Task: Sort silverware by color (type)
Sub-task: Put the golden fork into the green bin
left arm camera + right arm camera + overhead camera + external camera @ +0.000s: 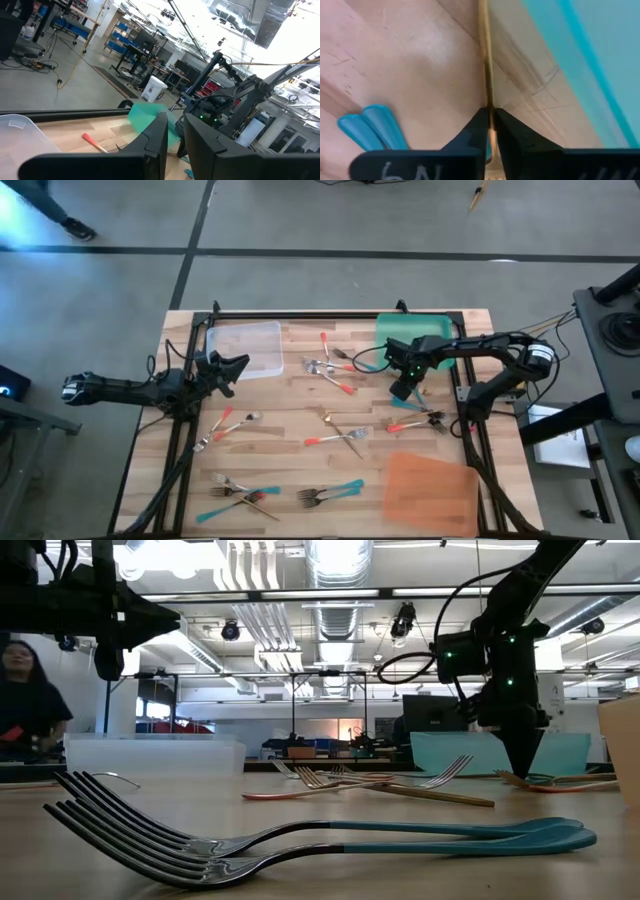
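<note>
Forks and spoons with red, teal and gold handles lie scattered on the wooden table (pixel 300 430). My right gripper (pixel 405 391) points down beside the green tray (pixel 415 332) and is shut on a thin gold-toned utensil (pixel 487 75). Two teal handles (pixel 367 131) lie close by it. My left gripper (pixel 230 373) hovers above the table next to the clear tray (pixel 245 348), empty, with a narrow gap between its fingers (pixel 155 142). Two teal-handled forks (pixel 330 838) lie nearest the low camera. My right gripper pinches the gold utensil's thin handle (pixel 488 102) between its two fingertips. The fingers come from above, pointing down, and lie across the handle. The handle runs away from the fingers close along the wood. Whether it is lifted clear, I cannot tell.
An orange tray (pixel 430 485) lies at the near right. A mixed cluster of forks (pixel 425 420) lies just near of my right gripper. More silverware lies at the middle (pixel 335 438) and near left (pixel 240 498). A person (pixel 25 700) stands beyond the table.
</note>
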